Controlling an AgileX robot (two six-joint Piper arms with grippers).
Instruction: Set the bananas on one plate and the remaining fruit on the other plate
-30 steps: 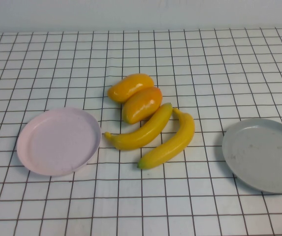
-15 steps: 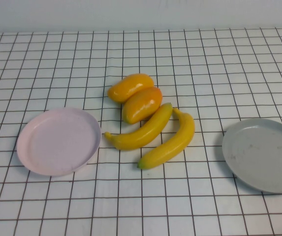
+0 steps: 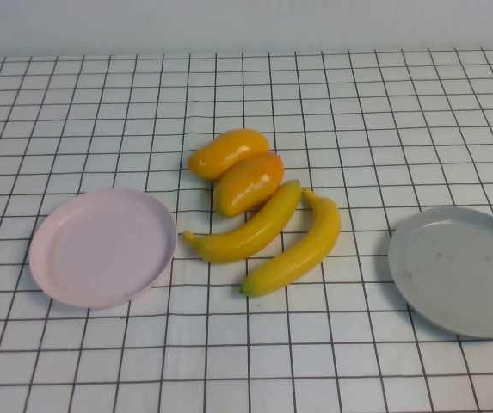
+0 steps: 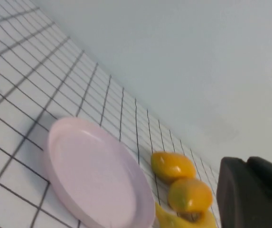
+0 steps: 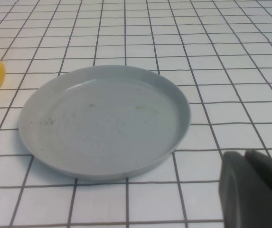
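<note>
Bananas [image 3: 268,237]: two, laid side by side at table centre, between pink plate [image 3: 101,248] and grey plate [image 3: 461,271]; both plates bare. Two mango-like fruits [image 3: 237,168] are set touching, just beyond bananas. Left gripper [image 4: 252,192], fingers together, is seen nr pink plate; right gripper [image 5: 252,190], likewise closed, nr grey plate.
</note>
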